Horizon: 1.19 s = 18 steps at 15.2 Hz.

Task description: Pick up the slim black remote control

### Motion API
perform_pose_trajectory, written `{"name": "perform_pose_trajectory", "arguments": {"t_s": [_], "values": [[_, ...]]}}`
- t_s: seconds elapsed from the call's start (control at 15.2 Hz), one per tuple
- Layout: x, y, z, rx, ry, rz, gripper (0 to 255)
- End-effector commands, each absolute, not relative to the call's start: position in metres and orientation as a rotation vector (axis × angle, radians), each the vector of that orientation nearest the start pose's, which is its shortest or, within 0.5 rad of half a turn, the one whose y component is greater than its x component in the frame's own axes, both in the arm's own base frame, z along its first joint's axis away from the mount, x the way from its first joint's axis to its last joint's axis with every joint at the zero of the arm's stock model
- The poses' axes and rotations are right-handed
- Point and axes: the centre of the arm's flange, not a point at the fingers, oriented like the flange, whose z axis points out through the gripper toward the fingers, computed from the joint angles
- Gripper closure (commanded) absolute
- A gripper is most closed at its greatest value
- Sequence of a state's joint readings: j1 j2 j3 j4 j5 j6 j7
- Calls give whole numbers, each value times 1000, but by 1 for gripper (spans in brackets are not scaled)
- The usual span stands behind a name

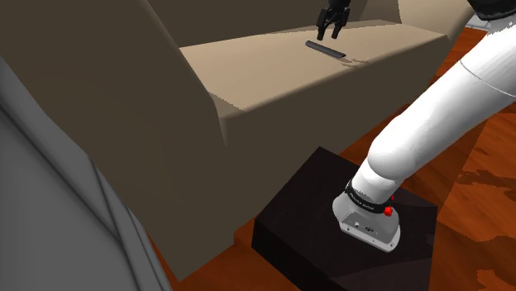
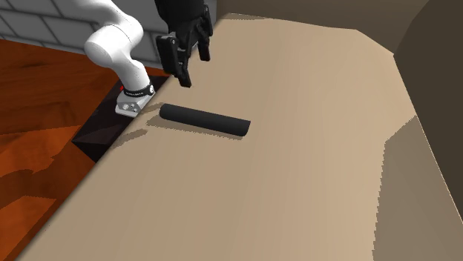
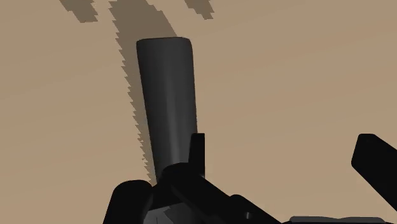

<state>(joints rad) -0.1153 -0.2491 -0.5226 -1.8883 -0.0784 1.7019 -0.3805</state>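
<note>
We find the slim black remote (image 2: 205, 119) lying flat on the sofa seat (image 2: 297, 170) near its edge facing the stand (image 1: 306, 215), the claw (image 2: 193, 67) hanging open and empty above it, one finger (image 3: 198, 149) over its body, alignment apparently unfinished.

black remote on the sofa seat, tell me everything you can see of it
The slim black remote control is a long, plain dark bar with rounded edges; no buttons show. It lies flat on the tan sofa seat, near the seat's edge, casting a thin shadow. The black tool, open, hovers above one end, not touching it.
</note>
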Motion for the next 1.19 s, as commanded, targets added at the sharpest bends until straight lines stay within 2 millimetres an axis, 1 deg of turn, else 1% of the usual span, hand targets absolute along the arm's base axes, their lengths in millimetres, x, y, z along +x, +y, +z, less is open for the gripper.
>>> {"name": "perform_pose_trajectory", "arguments": {"t_s": [0.0,0.2,0.26,0.73,0.86,0.92,1.12], "values": [[382,-350,592,-3082,383,-60,0],[386,-391,584,-3062,408,-35,0],[386,-399,582,-3058,413,-30,0],[386,-399,545,-3058,413,-30,0],[386,-399,542,-3058,413,-30,0],[386,-399,543,-3058,413,-30,255],[386,-400,542,-3058,413,-30,255]]}}
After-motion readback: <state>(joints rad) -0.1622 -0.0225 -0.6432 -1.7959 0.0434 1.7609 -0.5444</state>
